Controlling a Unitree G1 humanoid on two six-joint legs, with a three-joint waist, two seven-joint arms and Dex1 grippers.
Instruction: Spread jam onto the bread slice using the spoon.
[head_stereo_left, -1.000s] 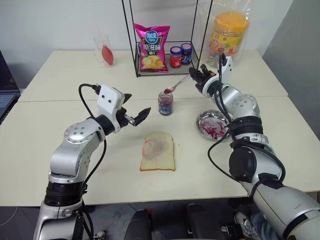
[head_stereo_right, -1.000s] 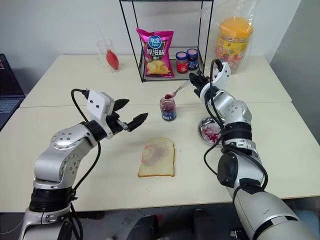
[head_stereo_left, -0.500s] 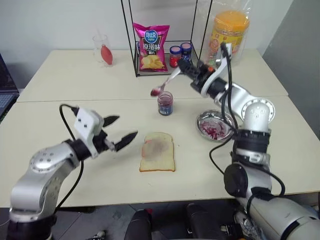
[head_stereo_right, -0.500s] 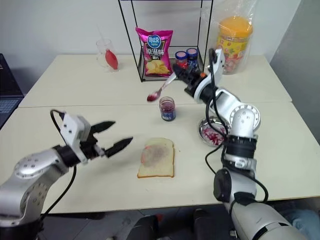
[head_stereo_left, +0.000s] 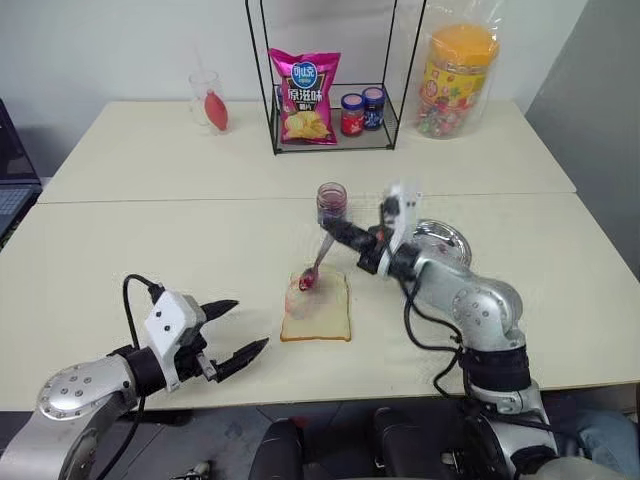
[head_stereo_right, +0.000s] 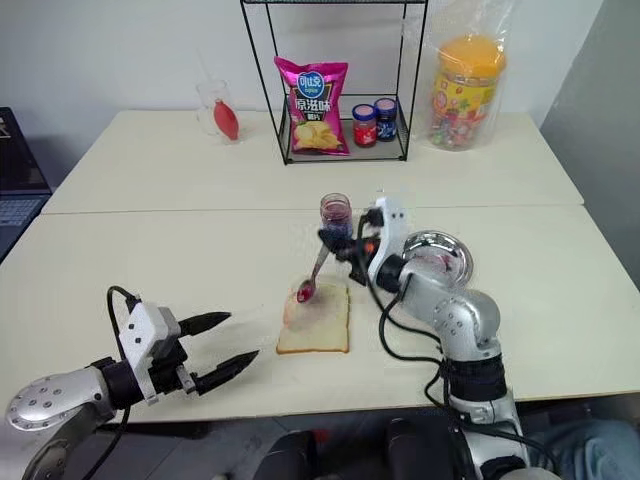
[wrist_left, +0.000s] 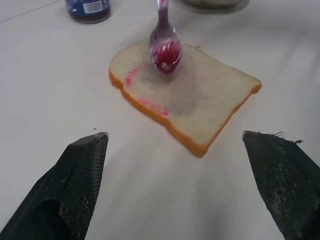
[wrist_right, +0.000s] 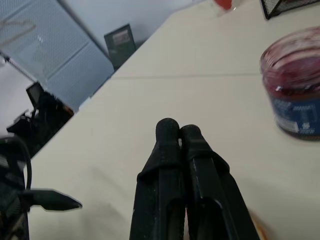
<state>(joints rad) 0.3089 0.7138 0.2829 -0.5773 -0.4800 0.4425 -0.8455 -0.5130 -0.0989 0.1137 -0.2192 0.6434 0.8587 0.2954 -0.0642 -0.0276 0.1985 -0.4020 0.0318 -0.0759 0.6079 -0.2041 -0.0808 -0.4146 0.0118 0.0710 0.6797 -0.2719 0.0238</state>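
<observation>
Holding the spoon (head_stereo_left: 317, 262) with fingers clamped together, the right gripper (head_stereo_left: 343, 236) hovers its jam-filled bowl over the bread slice's (head_stereo_left: 322, 315) far-left edge. The left gripper (head_stereo_left: 238, 330), fingers spread wide, moves over open table (head_stereo_left: 150, 230).

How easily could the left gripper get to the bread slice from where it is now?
Probably easily: the left gripper is open beside the bread slice, with bare table between them. The spoon hangs over the far end.

Left hand (head_stereo_left: 238, 328) spread wide; right hand (head_stereo_left: 337, 232) clamped tight.
</observation>
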